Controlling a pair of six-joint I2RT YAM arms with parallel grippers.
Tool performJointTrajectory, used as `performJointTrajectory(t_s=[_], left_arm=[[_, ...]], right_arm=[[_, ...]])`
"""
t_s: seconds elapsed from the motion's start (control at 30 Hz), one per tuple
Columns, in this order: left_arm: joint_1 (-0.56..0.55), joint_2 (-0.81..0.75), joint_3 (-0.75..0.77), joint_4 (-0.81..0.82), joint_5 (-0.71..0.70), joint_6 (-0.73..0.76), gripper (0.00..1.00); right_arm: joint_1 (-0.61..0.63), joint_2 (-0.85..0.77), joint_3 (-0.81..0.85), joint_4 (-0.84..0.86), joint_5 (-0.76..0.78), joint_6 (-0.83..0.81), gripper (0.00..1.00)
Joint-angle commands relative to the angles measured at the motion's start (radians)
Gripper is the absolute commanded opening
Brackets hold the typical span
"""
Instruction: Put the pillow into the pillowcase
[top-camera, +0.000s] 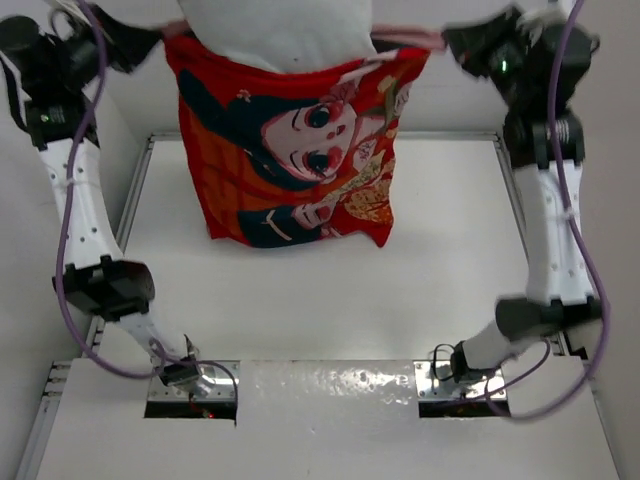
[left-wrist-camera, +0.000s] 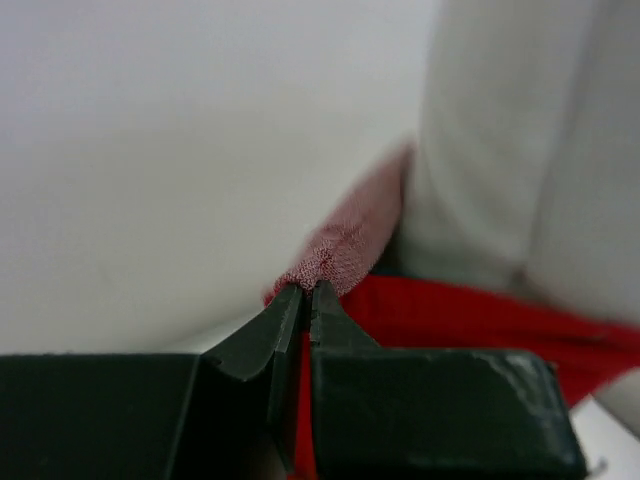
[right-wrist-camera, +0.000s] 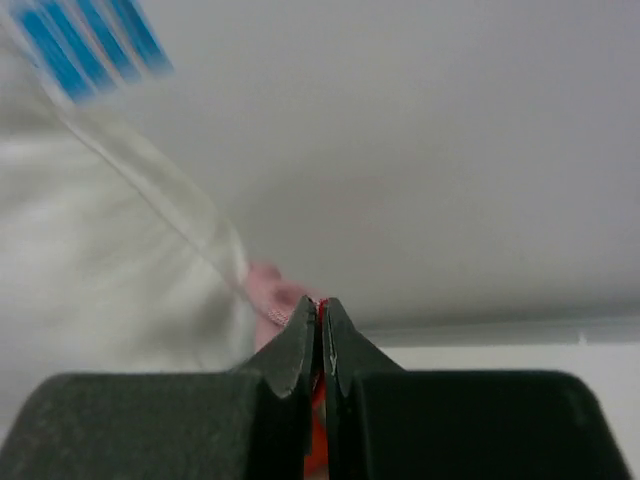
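Counter (top-camera: 300, 300): white, flat, bordered by a metal rail on its left, right and far sides. Both arm bases are bolted at its near edge.

Pillow (top-camera: 275, 30): white and plump, at the far top of the overhead view and cut off by the picture's edge. Its lower part sits inside the open mouth of the pillowcase; the rest stands out above the mouth.

Pillowcase (top-camera: 300, 150): red, printed with a doll face with dark teal hair, pale pink on the inside. It hangs mouth-up over the far half of the counter, stretched between its two upper corners. Whether its bottom hem touches the counter cannot be told.

Left arm (top-camera: 85, 210) and right arm (top-camera: 555, 220): both raised and reaching to the far side, one at each upper corner of the pillowcase.

Left tool (left-wrist-camera: 305, 295): clenched, tips pinching the edge of the pillowcase mouth, with pink lining showing just past the tips and the pillow close beside it.

Right tool (right-wrist-camera: 320, 305): clenched on the opposite corner, red and pink cloth caught between the tips, the pillow just beside it.

Tag (right-wrist-camera: 90, 45): blue-striped, blurred, on the pillow in the right wrist view.
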Motion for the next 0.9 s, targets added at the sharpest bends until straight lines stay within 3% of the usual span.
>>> performJointTrajectory(t_s=[0.0,0.03,0.07,0.1,0.13,0.17,0.2,0.23,0.27,0.3,0.33,0.37,0.4,0.43,0.47,0.5,0.53,0.57,0.6,0.63,0.7,0.8,0.83,0.87], left_arm=[[-0.095,-0.173,-0.27,-0.217,-0.12,0.375,0.0],[-0.054,-0.028,0.01,-0.245,-0.092,0.241,0.0],[-0.002,0.069,0.255,-0.157,-0.05,0.103,0.0],[0.149,0.144,0.443,0.075,-0.022,-0.108,0.0],[0.231,0.168,0.548,0.469,-0.046,-0.419,0.0],[0.261,0.115,0.498,0.439,-0.025,-0.404,0.0],[0.138,-0.071,0.207,0.044,-0.01,0.023,0.0],[0.025,-0.182,-0.043,-0.037,-0.069,0.25,0.0],[-0.04,-0.248,-0.251,-0.024,-0.159,0.339,0.0],[-0.039,-0.243,-0.308,-0.002,-0.14,0.311,0.0],[0.005,-0.096,-0.024,-0.012,-0.101,0.137,0.0],[0.06,0.023,0.257,0.052,-0.072,0.004,0.0],[0.203,0.167,0.591,0.227,-0.096,-0.171,0.0],[0.253,0.141,0.544,0.507,-0.073,-0.394,0.0],[0.252,0.068,0.423,0.488,-0.042,-0.368,0.0],[0.137,-0.143,0.074,0.388,-0.044,-0.068,0.0],[0.087,-0.23,-0.076,0.287,-0.076,0.056,0.0],[0.059,-0.253,-0.124,0.249,-0.062,0.091,0.0],[0.036,-0.201,-0.08,0.249,-0.021,0.003,0.0],[0.034,-0.168,-0.042,0.258,0.029,-0.052,0.0],[0.034,-0.12,0.053,0.232,0.004,-0.091,0.0],[0.033,-0.139,0.051,0.232,-0.053,-0.093,0.0],[0.033,-0.134,0.063,0.218,-0.056,-0.1,0.0],[0.034,-0.126,0.078,0.191,-0.091,-0.102,0.0]], right_arm=[[-0.042,-0.428,-0.79,0.424,0.068,0.069,0.0],[-0.064,-0.44,-0.88,0.565,0.008,0.167,0.0],[-0.108,-0.399,-0.542,0.391,0.0,0.139,0.0],[-0.107,-0.204,-0.243,0.248,0.027,0.068,0.0],[-0.105,-0.086,0.079,0.139,0.04,0.041,0.0],[-0.105,0.005,0.476,-0.023,0.049,0.045,0.0],[-0.102,0.018,0.476,-0.103,0.026,0.033,0.0],[-0.075,-0.044,0.34,-0.18,0.005,0.007,0.0],[-0.047,-0.14,-0.234,0.029,-0.014,-0.02,0.0],[-0.047,-0.25,-0.528,0.29,-0.046,0.074,0.0],[-0.099,-0.362,-0.697,0.542,-0.049,0.195,0.0],[-0.111,-0.324,-0.405,0.426,-0.029,0.174,0.0],[-0.111,-0.223,-0.075,0.243,0.053,0.082,0.0],[-0.111,0.001,0.45,0.036,0.066,0.044,0.0],[-0.111,0.029,0.466,0.014,0.072,0.038,0.0],[-0.111,-0.036,0.314,0.023,0.011,0.024,0.0],[-0.043,-0.255,-0.247,0.107,-0.03,-0.008,0.0],[-0.02,-0.352,-0.519,0.407,-0.052,0.002,0.0],[0.023,-0.407,-0.686,0.501,-0.049,0.01,0.0],[0.048,-0.41,-0.788,0.47,-0.067,-0.031,0.0],[0.112,-0.352,-0.742,0.314,-0.101,-0.117,0.0],[0.293,-0.281,-0.721,0.197,-0.203,-0.336,0.24],[0.324,-0.278,-0.763,0.172,-0.218,-0.409,0.41],[0.352,-0.269,-0.787,0.158,-0.221,-0.434,0.47]])
